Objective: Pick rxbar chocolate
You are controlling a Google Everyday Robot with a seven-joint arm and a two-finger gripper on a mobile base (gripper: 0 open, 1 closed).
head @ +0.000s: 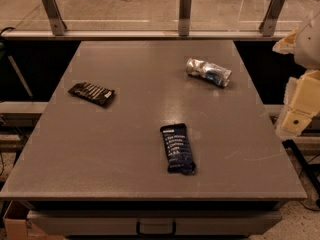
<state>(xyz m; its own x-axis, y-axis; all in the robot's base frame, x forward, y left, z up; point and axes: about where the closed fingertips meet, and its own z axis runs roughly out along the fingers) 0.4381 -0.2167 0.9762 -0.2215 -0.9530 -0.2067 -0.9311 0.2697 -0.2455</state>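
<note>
Camera view: the rxbar chocolate (92,93) lies flat on the left side of the counter (140,184), well apart from the navy-blue bar wrapper (178,148) and the silver foil packet (208,72). The gripper (301,104) hangs beyond the right edge; I cannot tell whether its jaws are open.

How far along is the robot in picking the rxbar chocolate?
Done: nothing yet; the rxbar chocolate lies flat and untouched on the left of the table. In hand: the hand hangs beyond the table's right edge, apart from all three items. Left: reach across, past the navy bar wrapper and the silver foil packet, grasp the bar and lift it.
</note>
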